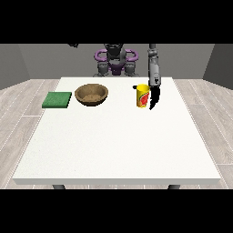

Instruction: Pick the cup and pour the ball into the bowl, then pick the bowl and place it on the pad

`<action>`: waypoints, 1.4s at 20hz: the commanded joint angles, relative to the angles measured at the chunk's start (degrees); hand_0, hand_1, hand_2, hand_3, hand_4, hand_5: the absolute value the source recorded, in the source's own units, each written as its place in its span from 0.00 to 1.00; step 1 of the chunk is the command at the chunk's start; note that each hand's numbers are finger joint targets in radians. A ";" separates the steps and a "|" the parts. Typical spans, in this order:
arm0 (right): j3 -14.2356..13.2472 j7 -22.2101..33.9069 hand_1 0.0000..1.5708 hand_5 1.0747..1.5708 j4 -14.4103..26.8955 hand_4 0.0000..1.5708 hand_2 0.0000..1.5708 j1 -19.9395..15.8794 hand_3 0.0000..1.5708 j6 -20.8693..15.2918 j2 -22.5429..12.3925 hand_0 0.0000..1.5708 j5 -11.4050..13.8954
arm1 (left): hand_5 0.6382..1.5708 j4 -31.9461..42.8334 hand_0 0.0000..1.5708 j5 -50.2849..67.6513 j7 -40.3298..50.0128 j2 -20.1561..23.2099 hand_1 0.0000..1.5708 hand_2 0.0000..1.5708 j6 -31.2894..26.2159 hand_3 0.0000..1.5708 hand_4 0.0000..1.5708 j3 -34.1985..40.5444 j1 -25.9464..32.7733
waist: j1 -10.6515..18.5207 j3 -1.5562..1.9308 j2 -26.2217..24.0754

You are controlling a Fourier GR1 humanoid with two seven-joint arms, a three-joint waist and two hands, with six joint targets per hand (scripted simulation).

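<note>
A yellow cup (142, 96) with a red label stands upright on the white table (118, 141), right of centre at the back. The ball does not show. The hand at the view's right (155, 96) hangs from a grey forearm right against the cup's right side, fingers straight and pointing down. A black tip that looks like its thumb shows at the cup's far left rim. A brown wooden bowl (91, 94) sits left of the cup, apart from it. A green pad (57, 99) lies flat further left. Only a small dark piece of the hand at the view's left (73, 45) shows, high up.
The robot's torso (115, 61) stands behind the table's far edge. The table's near half stretches towards the camera, with wooden floor on both sides.
</note>
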 commanded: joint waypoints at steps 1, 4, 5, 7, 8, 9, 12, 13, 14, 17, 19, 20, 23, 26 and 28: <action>-2.04 -1.19 0.00 0.98 -1.60 0.00 0.00 0.14 0.00 1.21 -0.81 0.00 -1.58 | 0.99 0.03 0.84 -4.39 -6.88 2.69 0.84 1.00 7.62 1.00 0.59 -0.50 0.68 | -1.54 0.02 2.06; -2.78 0.82 0.00 0.98 -4.56 0.00 0.00 0.00 0.00 2.24 -2.01 0.00 -4.11 | 0.91 2.88 0.84 -6.59 -10.39 0.63 0.84 1.00 15.12 1.00 0.65 -0.46 1.12 | -4.37 -0.02 4.15; -4.18 0.67 0.00 0.98 -3.60 0.00 0.00 -0.73 0.00 1.80 -2.12 0.00 -4.58 | 0.91 3.48 0.84 -7.33 -9.30 2.61 0.84 1.00 13.88 1.00 0.66 -1.08 0.22 | -2.91 -0.01 4.34; -4.41 2.21 0.00 0.98 -4.72 0.05 0.00 0.53 0.00 1.48 -2.39 0.00 -4.59 | 0.91 4.59 0.84 -8.62 -10.89 1.21 0.84 1.00 15.71 1.00 0.68 -2.03 1.15 | -1.71 0.00 2.50; -7.29 4.70 0.00 0.98 -4.01 0.06 0.00 -2.42 0.00 0.51 -4.18 0.00 -6.63 | 0.91 5.15 0.84 -8.50 -11.76 0.44 0.84 1.00 16.62 1.00 0.68 -1.76 0.37 | -1.07 -0.02 3.17; -7.35 -0.14 0.00 0.98 -1.92 0.08 0.00 3.38 0.00 4.55 -2.78 0.00 -7.62 | 0.90 4.29 0.84 -8.70 -9.84 -0.21 0.84 1.00 17.03 1.00 0.68 -2.37 1.95 | -2.21 0.06 -0.18; -8.73 -0.32 0.00 0.98 6.72 0.07 0.00 4.94 0.00 6.43 -3.04 0.00 -8.81 | 0.92 0.94 0.85 -13.20 -1.51 -2.10 0.85 1.00 22.50 1.00 0.70 -6.98 1.09 | 0.56 0.15 -8.34; -10.29 2.16 0.00 0.97 6.18 0.10 0.00 2.71 0.00 5.12 -4.69 0.00 -9.22 | 0.92 1.64 0.85 -14.32 -2.13 -2.48 0.85 1.00 23.63 1.00 0.70 -7.73 0.08 | 1.13 0.09 -7.91; -9.79 2.10 0.00 0.97 8.72 0.11 0.00 1.73 0.00 4.74 -4.49 0.00 -8.55 | 0.92 0.45 0.86 -15.82 3.75 -0.10 0.86 1.00 23.18 1.00 0.71 -9.13 -3.43 | 2.23 0.14 -9.71; -9.27 -1.26 0.00 0.98 10.82 0.15 0.00 3.74 0.00 5.25 -2.81 0.00 -6.20 | 0.93 0.35 0.87 -19.67 7.51 -1.32 0.87 1.00 27.14 1.00 0.71 -12.15 -5.62 | 3.63 0.12 -9.89; -8.40 -0.79 0.00 0.97 10.92 0.15 0.00 2.10 0.00 4.94 -2.99 0.00 -5.85 | 0.95 0.83 0.88 -23.52 11.09 -1.53 0.88 1.00 31.59 1.00 0.70 -14.51 -9.00 | 2.37 0.13 -9.58; -9.20 -1.08 0.00 0.98 11.30 0.15 0.00 0.99 0.00 4.92 -2.90 0.00 -7.20 | 0.95 1.23 0.89 -25.06 11.82 -1.60 0.89 1.00 34.96 1.00 0.70 -14.81 -10.01 | 1.41 0.13 -8.34; -8.35 -2.50 0.00 0.98 13.21 0.17 0.00 1.15 0.00 7.22 -3.55 0.00 -6.52 | 0.98 2.56 0.90 -31.30 18.85 -2.49 0.90 1.00 42.20 1.00 0.65 -18.31 -12.94 | 0.74 0.15 -8.93; -10.04 -3.15 0.00 0.98 13.92 0.19 0.00 0.27 0.00 7.99 -3.85 0.00 -8.63 | 0.98 4.47 0.90 -34.10 22.80 -2.29 0.90 1.00 44.70 1.00 0.65 -19.09 -15.28 | -0.20 0.09 -7.29; -9.51 -3.65 0.00 0.98 15.33 0.20 0.00 1.23 0.00 7.94 -3.10 0.00 -7.68 | 0.98 4.84 0.90 -36.81 26.18 -4.78 0.90 1.00 44.80 1.00 0.65 -21.64 -16.42 | 1.35 0.09 -9.29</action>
